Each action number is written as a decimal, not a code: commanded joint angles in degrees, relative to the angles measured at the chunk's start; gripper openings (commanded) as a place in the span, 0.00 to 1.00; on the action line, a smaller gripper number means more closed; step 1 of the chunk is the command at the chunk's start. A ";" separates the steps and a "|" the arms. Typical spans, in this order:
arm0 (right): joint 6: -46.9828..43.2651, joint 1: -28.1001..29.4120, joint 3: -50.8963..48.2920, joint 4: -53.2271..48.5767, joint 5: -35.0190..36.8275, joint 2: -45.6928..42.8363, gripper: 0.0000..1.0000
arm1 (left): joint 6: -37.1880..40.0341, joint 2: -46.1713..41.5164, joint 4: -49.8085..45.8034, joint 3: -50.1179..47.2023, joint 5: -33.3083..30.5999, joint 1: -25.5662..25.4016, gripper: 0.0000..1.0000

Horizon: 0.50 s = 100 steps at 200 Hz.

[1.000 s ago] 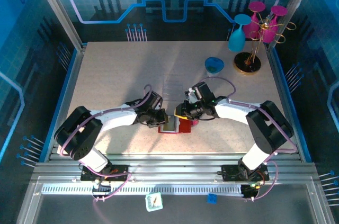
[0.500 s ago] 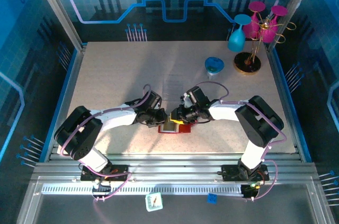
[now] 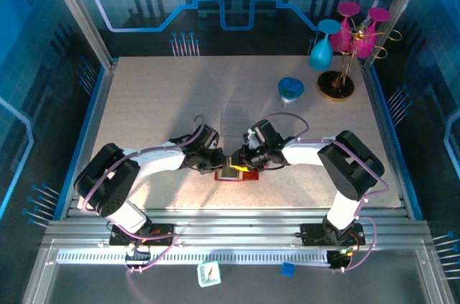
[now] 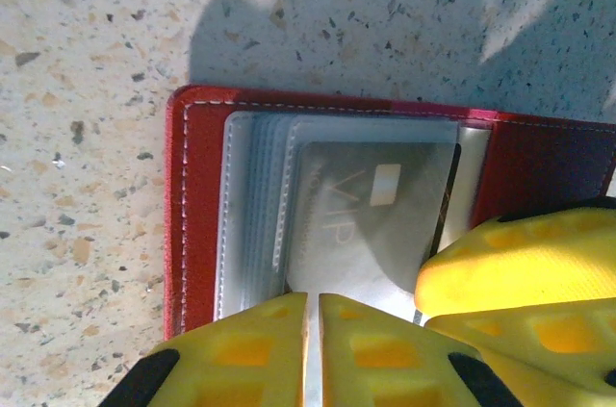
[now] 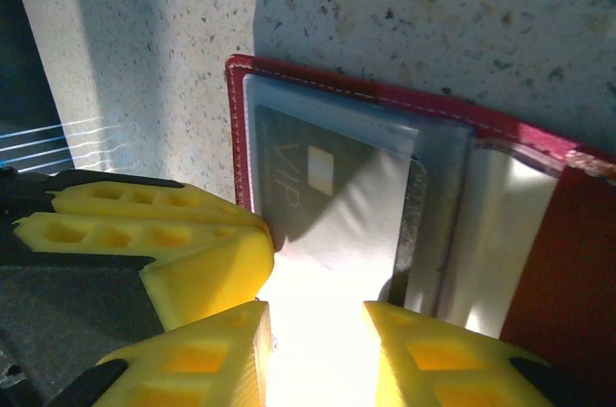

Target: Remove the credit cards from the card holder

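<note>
Red wallet (image 3: 251, 174) is laid open just below the frame's centre, pinched at its edge by the left gripper (image 4: 313, 309). The right gripper (image 5: 318, 330) has been brought in, jaws apart over the grey card (image 5: 327, 205); extraction seems imminent.

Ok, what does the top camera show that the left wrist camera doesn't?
Top camera adds: a small blue bowl and a stand of pink and blue glasses. Left wrist adds: VIP lettering and a chip on the dark credit card. Shared: the red card holder on the speckled table, with the left gripper and right gripper at it.
</note>
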 commanded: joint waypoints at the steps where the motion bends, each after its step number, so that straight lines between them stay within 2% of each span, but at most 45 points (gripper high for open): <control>1: -0.23 0.67 -0.65 -2.64 1.36 0.61 0.32 | 0.07 0.60 -0.19 -0.55 1.13 0.48 0.12; 100: -2.22 0.67 0.11 -7.25 3.86 -0.91 0.35 | -0.19 0.89 -0.30 -0.71 1.16 0.52 0.12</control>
